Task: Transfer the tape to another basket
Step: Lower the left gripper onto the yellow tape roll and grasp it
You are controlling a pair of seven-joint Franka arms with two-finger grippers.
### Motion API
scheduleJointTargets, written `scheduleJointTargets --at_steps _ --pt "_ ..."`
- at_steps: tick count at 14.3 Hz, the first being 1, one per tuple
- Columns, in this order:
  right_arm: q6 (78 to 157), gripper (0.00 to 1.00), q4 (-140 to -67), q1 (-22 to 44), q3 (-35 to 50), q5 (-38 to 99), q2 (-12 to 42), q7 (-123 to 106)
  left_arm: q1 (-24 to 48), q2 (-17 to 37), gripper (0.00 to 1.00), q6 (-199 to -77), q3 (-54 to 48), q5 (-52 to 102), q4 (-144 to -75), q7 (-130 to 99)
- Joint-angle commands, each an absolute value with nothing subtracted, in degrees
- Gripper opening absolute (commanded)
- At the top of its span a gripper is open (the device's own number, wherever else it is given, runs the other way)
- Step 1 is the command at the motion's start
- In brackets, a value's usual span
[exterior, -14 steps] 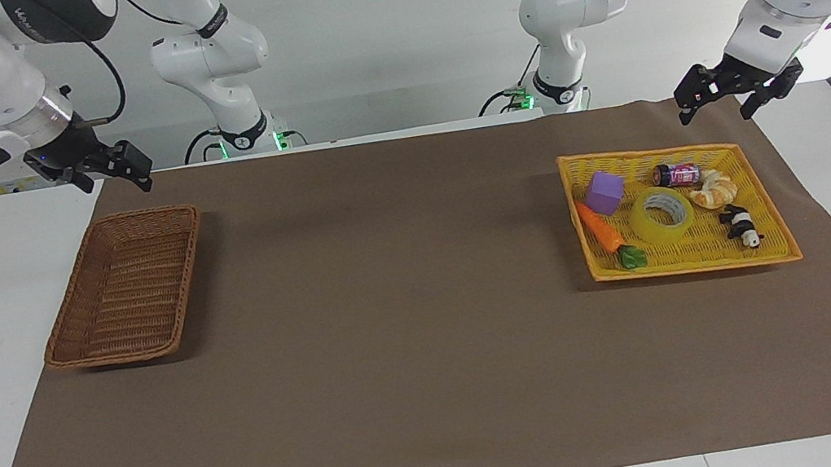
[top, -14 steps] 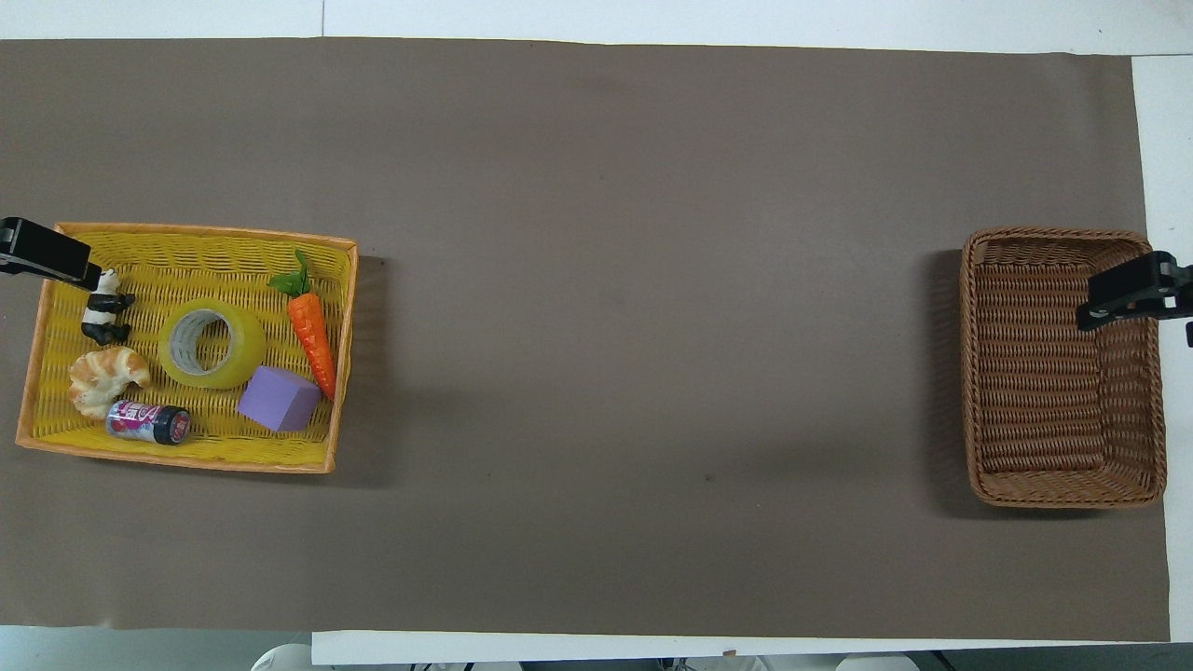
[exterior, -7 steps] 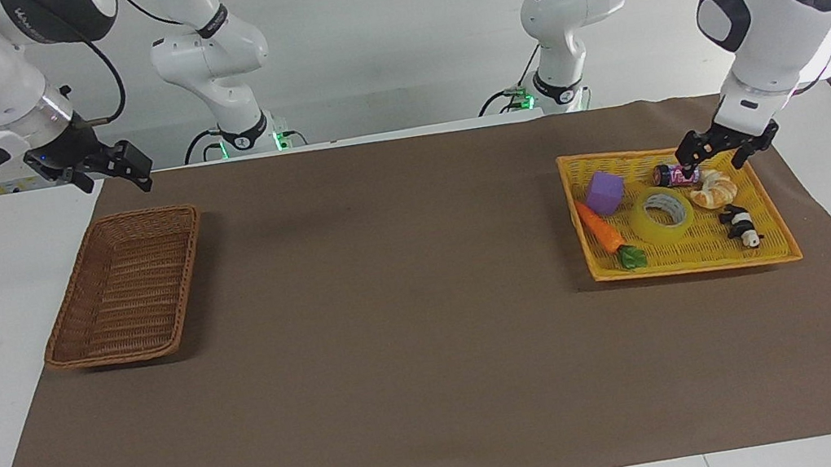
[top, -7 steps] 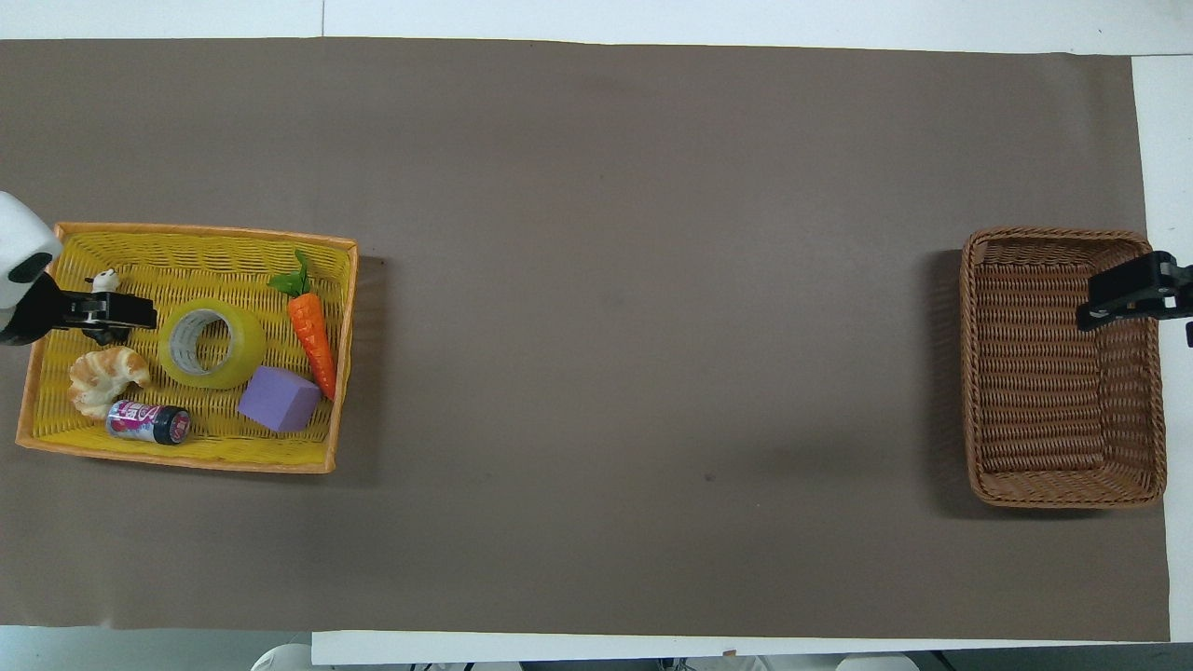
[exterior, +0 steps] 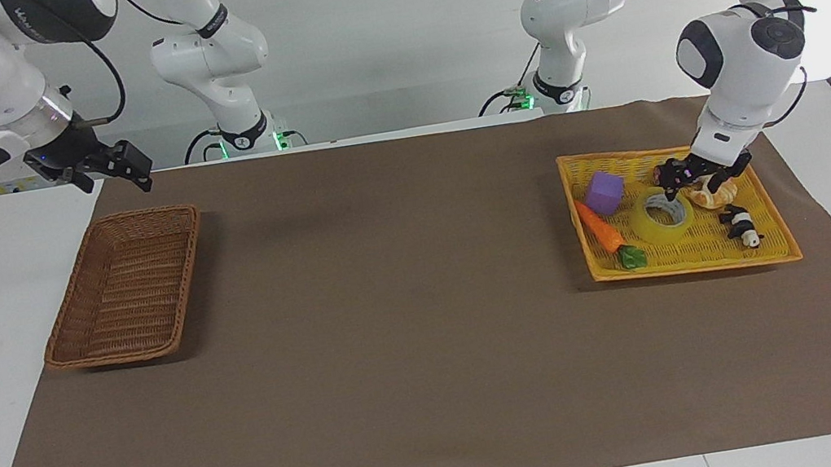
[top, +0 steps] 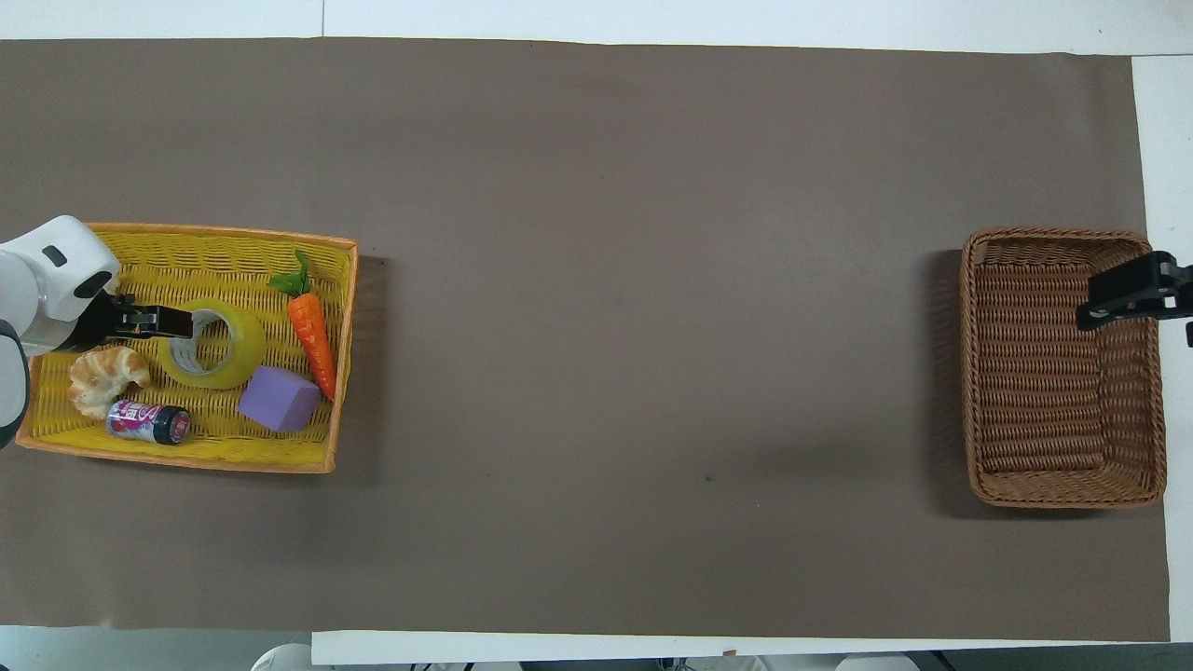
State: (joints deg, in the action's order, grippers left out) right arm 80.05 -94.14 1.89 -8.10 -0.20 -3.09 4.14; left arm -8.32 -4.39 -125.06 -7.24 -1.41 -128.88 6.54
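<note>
Now, facing view: left gripper (exterior: 697,179) has dropped from above the yellow tray's (exterior: 784,244) corner to the tape's (exterior: 661,223) rim nearest the robots, fingers spread, apparently starting to close. Tape lies flat in the tray, between a carrot (exterior: 601,227) and a croissant (exterior: 715,195). Right gripper (exterior: 111,165) waits, fingers apart, over the basket's (exterior: 123,287) near corner.

Overhead view: left gripper (top: 160,322) covers the tape's (top: 228,359) edge; grasp looks imminent, not yet made. Basket (top: 1062,368) holds nothing, well apart from the tray (top: 224,244).
</note>
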Motion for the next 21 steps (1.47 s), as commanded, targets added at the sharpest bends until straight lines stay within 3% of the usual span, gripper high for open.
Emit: scheduleJointTargets --at_steps 1,21 --pt "80.9 0.99 -95.6 1.8 -8.0 -0.4 -4.3 2.8 -7.3 -3.4 0.88 -129.2 -6.9 -1.7 -130.4 5.0" --pt "80.9 0.99 -95.5 1.8 -8.0 -0.4 -4.3 2.8 -9.7 -1.8 0.82 -132.2 -6.9 -1.7 -133.6 6.4"
